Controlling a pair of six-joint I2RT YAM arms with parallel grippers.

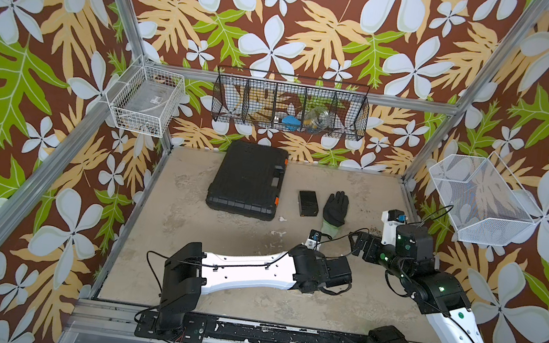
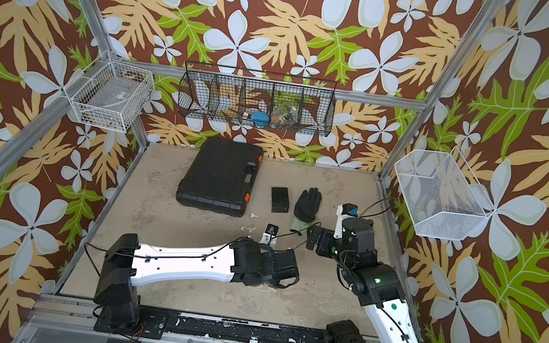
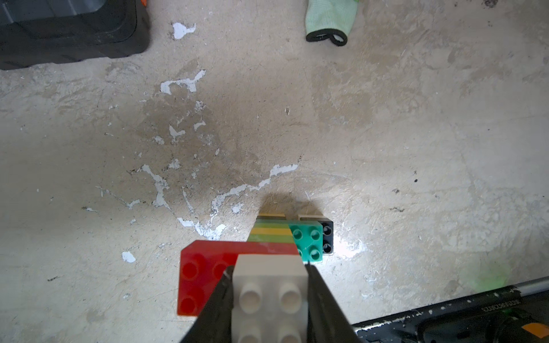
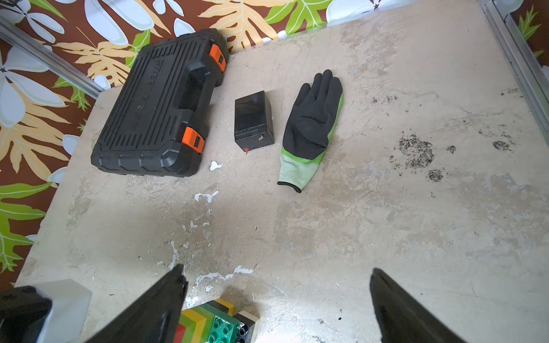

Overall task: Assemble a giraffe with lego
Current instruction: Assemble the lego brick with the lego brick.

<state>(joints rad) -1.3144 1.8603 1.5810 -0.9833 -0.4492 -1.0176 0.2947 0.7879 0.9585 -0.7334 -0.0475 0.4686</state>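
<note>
The giraffe (image 3: 271,233) stands on the table, seen from above in the left wrist view. Its white top brick (image 3: 270,285) sits on the red head brick (image 3: 202,273). Below come the lime-and-yellow neck, the dark green body (image 3: 307,242) and a black leg brick (image 3: 326,237). My left gripper (image 3: 269,267) is shut on the white brick, one finger on each side. In both top views the left gripper (image 1: 337,272) points down and hides the giraffe. My right gripper (image 4: 277,269) is open and empty, just right of the giraffe (image 4: 219,323); it also shows in a top view (image 1: 359,243).
A black tool case (image 1: 246,179) lies at the back of the table. A small black box (image 1: 307,204) and a black-and-green glove (image 1: 336,207) lie right of it. Wire baskets (image 1: 291,104) hang on the walls. A metal rail (image 1: 245,327) runs along the front edge.
</note>
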